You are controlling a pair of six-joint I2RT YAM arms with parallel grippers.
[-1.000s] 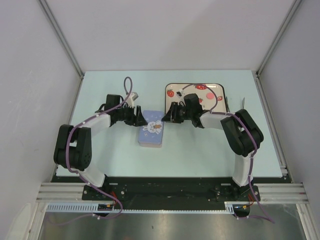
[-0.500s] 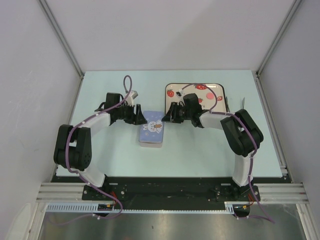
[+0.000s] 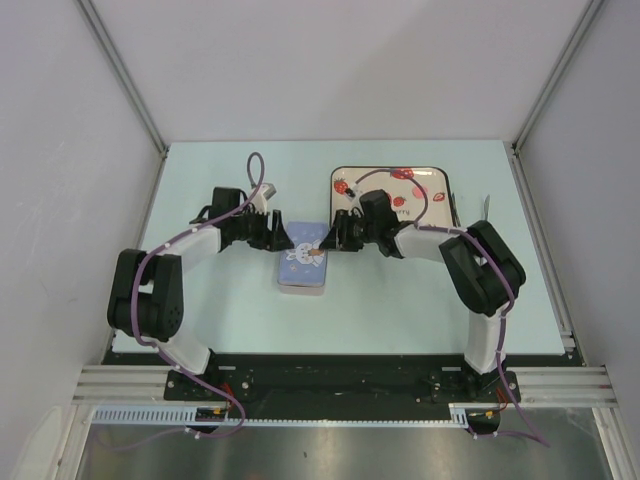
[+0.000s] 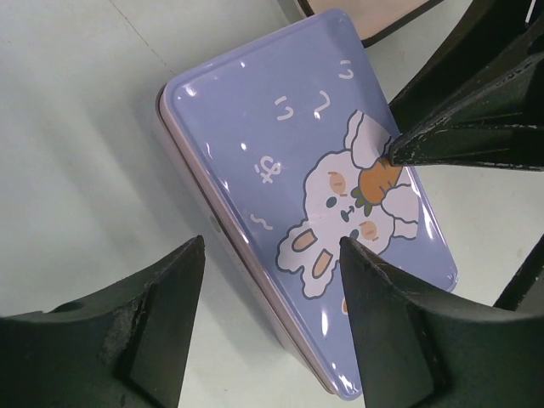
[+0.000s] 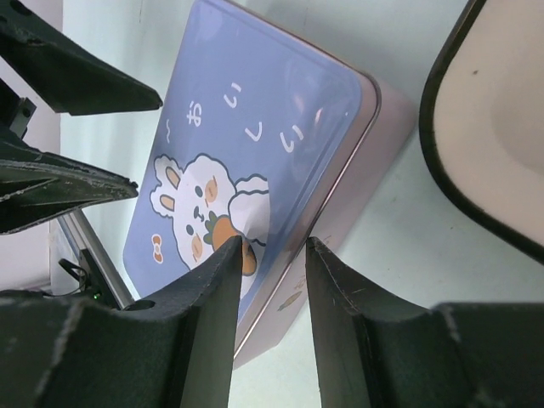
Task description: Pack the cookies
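Note:
A closed blue tin (image 3: 302, 262) with a white rabbit and a carrot on its lid lies between the arms; it also shows in the left wrist view (image 4: 289, 153) and the right wrist view (image 5: 246, 144). No cookies are in view. My left gripper (image 3: 283, 238) is open, and its jaws (image 4: 272, 246) straddle the tin's left edge without touching it. My right gripper (image 3: 335, 238) is open a little (image 5: 275, 245). One finger is over the lid by the carrot, the other beside the tin's right wall.
A cream tray (image 3: 441, 176) with red strawberry prints and a dark rim stands behind the right gripper, close to the tin's far right corner (image 5: 476, 144). The enclosure walls stand on both sides of the pale green table (image 3: 400, 300).
My right gripper has barely moved and is still at the tin's right edge. The left arm and the tin have not moved.

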